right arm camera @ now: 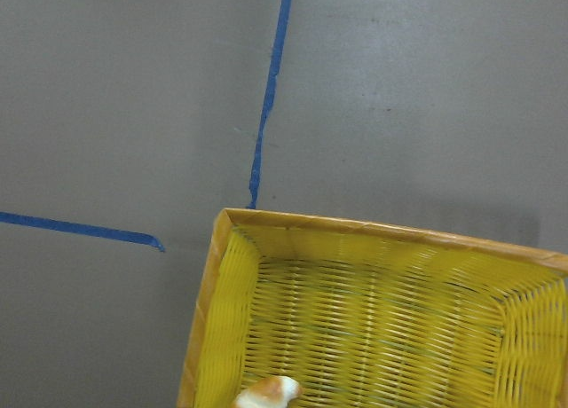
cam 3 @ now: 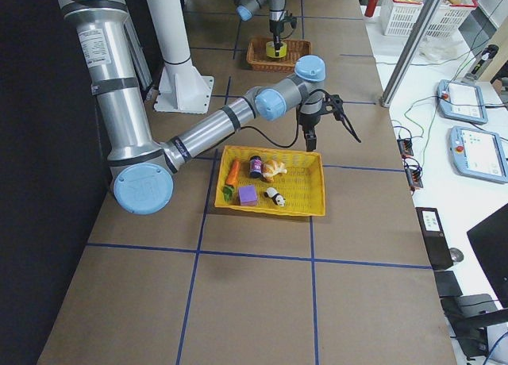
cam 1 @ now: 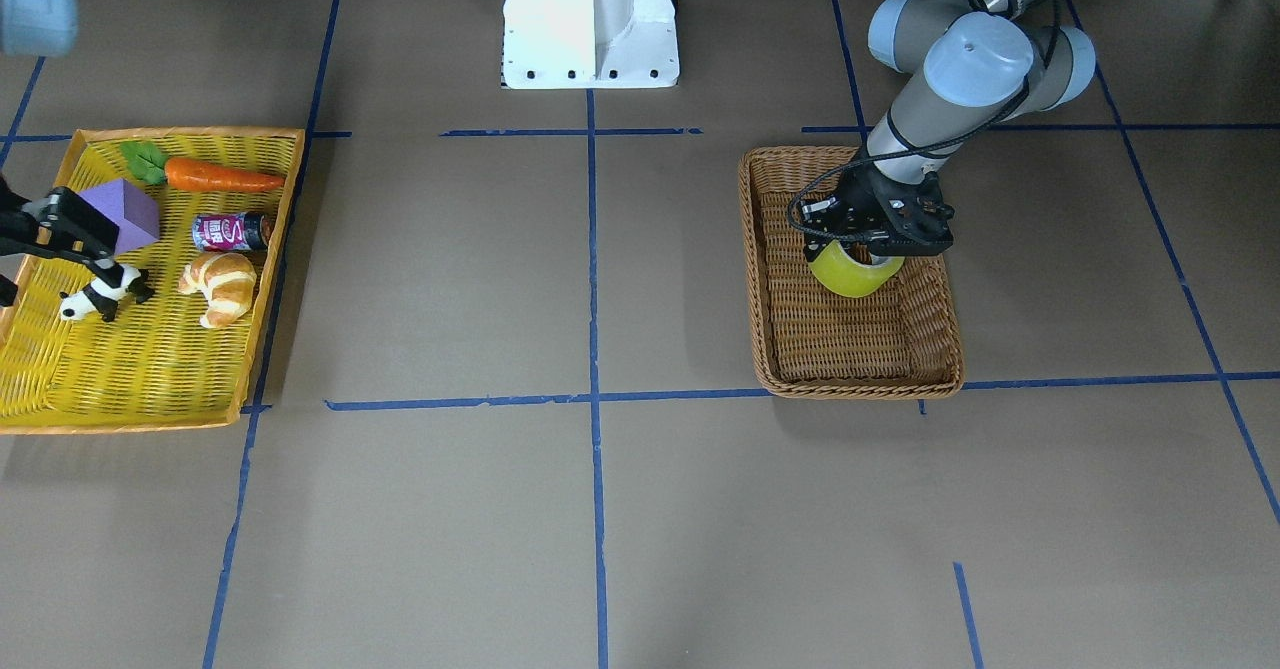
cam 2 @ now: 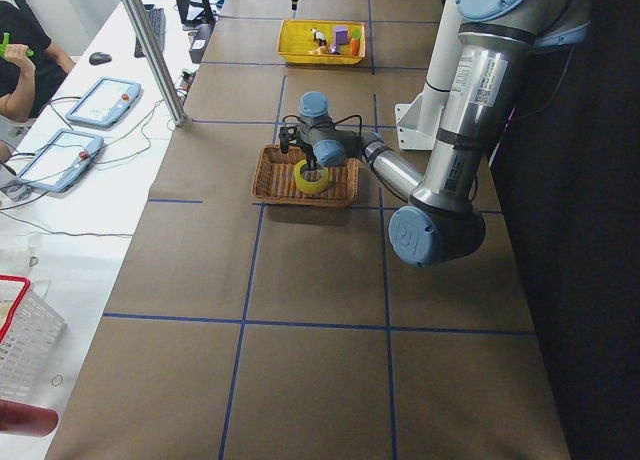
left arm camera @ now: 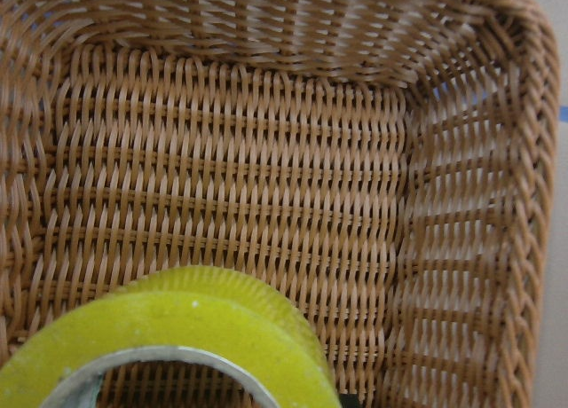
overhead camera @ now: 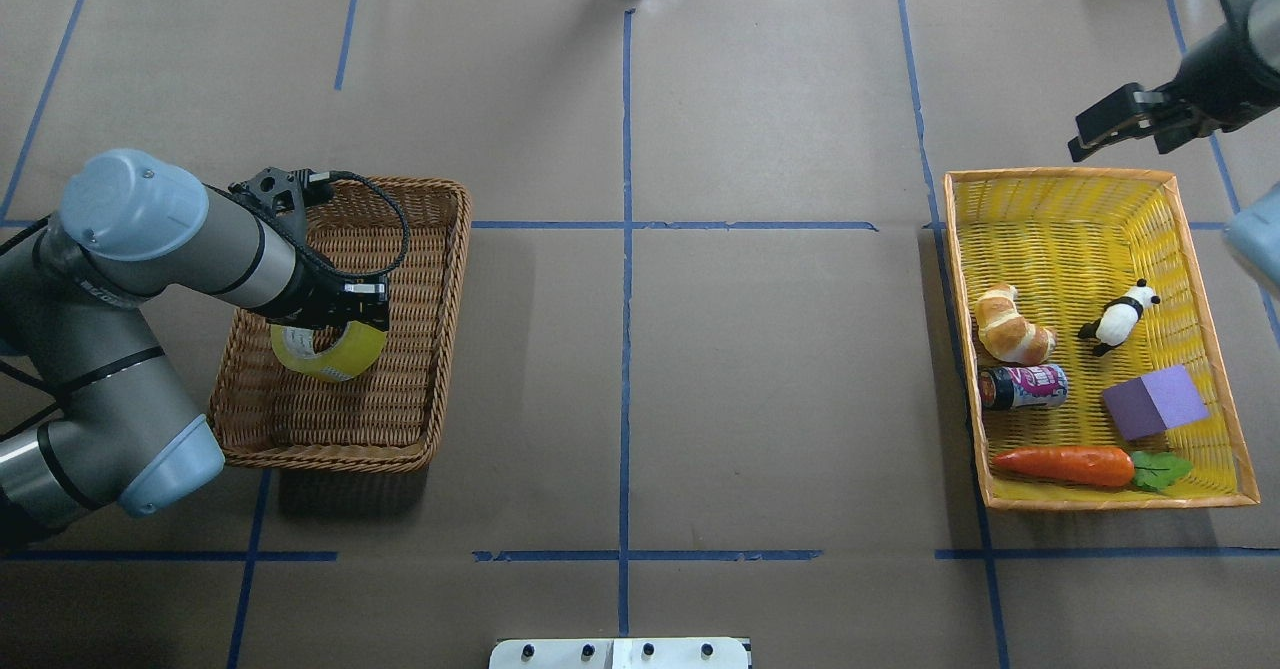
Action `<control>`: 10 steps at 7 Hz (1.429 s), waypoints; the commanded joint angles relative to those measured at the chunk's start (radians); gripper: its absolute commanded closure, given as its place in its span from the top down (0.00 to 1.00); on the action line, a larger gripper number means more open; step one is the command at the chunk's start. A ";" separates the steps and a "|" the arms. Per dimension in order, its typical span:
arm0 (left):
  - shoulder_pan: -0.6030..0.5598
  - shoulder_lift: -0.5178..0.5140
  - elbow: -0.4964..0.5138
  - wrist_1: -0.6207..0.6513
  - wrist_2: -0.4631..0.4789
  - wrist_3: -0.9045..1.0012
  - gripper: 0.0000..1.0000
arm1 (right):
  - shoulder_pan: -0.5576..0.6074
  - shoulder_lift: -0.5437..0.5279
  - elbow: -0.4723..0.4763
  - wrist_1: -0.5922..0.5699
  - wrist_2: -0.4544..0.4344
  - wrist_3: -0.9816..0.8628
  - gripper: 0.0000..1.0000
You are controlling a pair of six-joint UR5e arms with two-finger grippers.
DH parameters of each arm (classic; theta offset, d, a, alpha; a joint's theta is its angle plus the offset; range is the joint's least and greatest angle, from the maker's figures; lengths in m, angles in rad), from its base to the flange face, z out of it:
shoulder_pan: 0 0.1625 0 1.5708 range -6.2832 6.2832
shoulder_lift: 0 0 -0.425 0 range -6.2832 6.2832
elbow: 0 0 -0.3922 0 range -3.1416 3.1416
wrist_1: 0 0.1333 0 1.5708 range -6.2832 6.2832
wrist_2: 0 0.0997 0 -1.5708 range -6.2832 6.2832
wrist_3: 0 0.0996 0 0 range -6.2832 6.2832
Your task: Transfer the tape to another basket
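- You'll find the tape (overhead camera: 325, 351), a yellow-green translucent roll with a pale core, tilted directly under the left gripper (overhead camera: 338, 317), whose jaws are closed on its upper rim.
- Beneath those jaws sits the basket (overhead camera: 455, 279), brown wicker; the roll is within its walls, and nothing else lies inside.
- The right gripper (overhead camera: 1098, 132) hangs with jaws spread, empty, beside the far end of the yellow tray (overhead camera: 958, 349), which holds a croissant (overhead camera: 1012, 324), panda (overhead camera: 1120, 316), can (overhead camera: 1025, 386), purple block (overhead camera: 1155, 401) and carrot (overhead camera: 1070, 464).
- Both containers rest on the table (overhead camera: 700, 349), brown paper crossed by blue lines.
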 commanded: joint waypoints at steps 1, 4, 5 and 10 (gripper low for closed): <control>0.005 0.003 -0.017 0.006 0.020 0.001 1.00 | 0.042 -0.026 -0.009 -0.009 0.029 -0.059 1.00; -0.013 -0.006 -0.044 0.174 0.010 0.034 1.00 | 0.201 -0.115 -0.143 -0.003 0.099 -0.406 1.00; -0.048 -0.009 -0.073 0.223 0.007 0.155 1.00 | 0.252 -0.132 -0.221 0.003 0.118 -0.530 1.00; -0.473 0.131 -0.062 0.317 -0.297 0.635 1.00 | 0.360 -0.200 -0.350 0.012 0.192 -0.665 1.00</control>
